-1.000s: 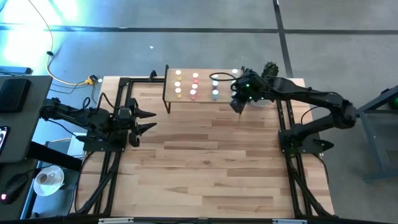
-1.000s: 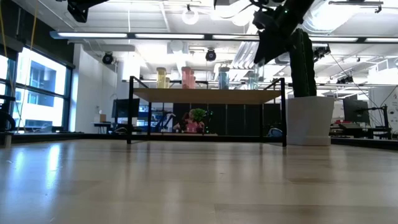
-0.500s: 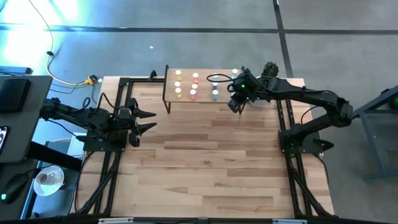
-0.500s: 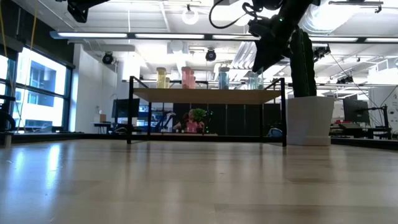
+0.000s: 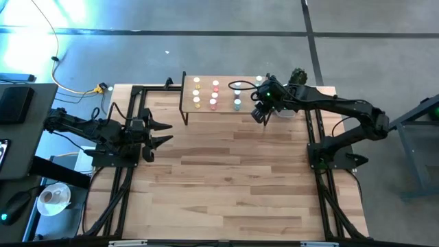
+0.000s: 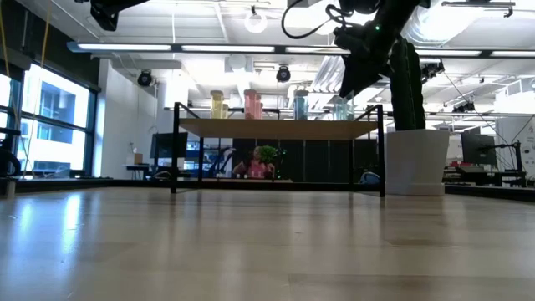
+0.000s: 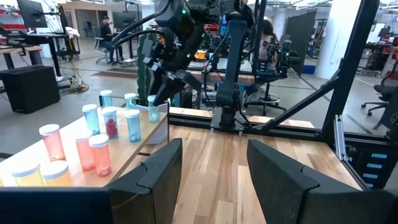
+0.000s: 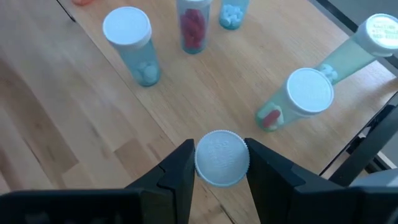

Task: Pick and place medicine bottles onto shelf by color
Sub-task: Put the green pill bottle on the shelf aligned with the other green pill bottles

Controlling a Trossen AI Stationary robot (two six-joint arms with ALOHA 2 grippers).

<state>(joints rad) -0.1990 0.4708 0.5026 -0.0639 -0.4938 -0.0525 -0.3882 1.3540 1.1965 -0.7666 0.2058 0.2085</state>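
The shelf stands at the table's far edge and carries the medicine bottles in rows: yellow, pink, blue and green. My right gripper hangs over the shelf's right end, shut on one white-capped bottle. Two pale green bottles stand close beside it. My left gripper waits open at the table's left side, holding nothing. My right gripper has the bottle's white cap pinched between its two fingers, one on each side. The fingers come from above, slanting down toward the shelf. The cap hides the bottle's body in the wrist view. In the low view the bottle stands upright with its bottom at the shelf board.
A white pot with a tall cactus stands just right of the shelf, close to my right arm. Blue bottles stand one row over from the held one. The wide wooden tabletop lies in front of the shelf.
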